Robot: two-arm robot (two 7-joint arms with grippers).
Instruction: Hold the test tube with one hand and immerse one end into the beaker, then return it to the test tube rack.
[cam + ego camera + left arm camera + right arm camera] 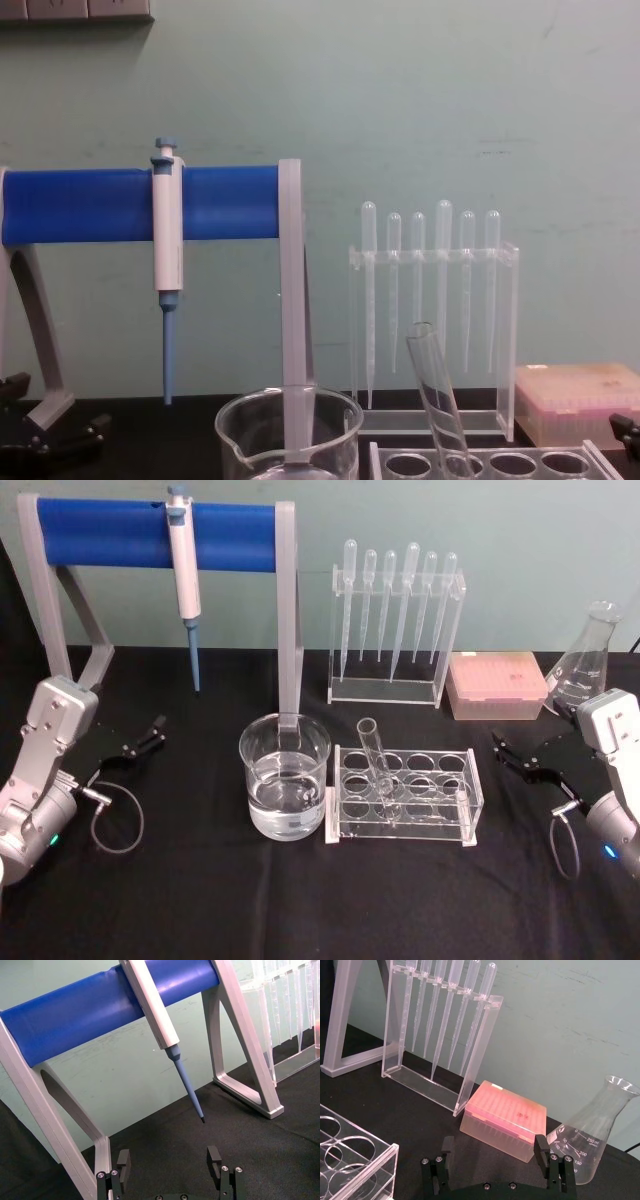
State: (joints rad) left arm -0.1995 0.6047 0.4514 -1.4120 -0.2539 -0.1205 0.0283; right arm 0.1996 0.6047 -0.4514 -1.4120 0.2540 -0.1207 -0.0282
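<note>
**Head view.** The test tube (377, 765) leans in the clear test tube rack (472, 805), its mouth tipped toward 11 o'clock. It sits in a hole near the rack's left end, though the clear plastic makes the row hard to tell. The beaker (262, 780), part-filled with clear liquid, stands just beside the rack at its 9 o'clock. My left gripper (150, 735) rests at 8 o'clock on the black table (200, 910) and my right gripper (505, 750) at 4 o'clock, both well apart from the tube.

**Left wrist view.** My left gripper (169, 1160) has its fingers spread wide, with nothing between them. Beyond it the micropipette (160, 1025) hangs from the blue bar (75, 1015), its top cut off.

**Right wrist view.** My right gripper (494, 1147) is likewise wide apart and holds nothing. Past it lie a pink tip box (505, 1120) and an Erlenmeyer flask (590, 1145) printed "250 ml", with marks at 150 and 200. Plastic pipettes (447, 1015) hang in their holder, and only a corner of the rack (355, 1155) shows.

**Chest view.** The test tube (433, 390) tilts toward 11 o'clock, its lower end cut off along with most of the rack (480, 465). The beaker (240, 425) shows its rim and spout, with the rest cut off.
</note>
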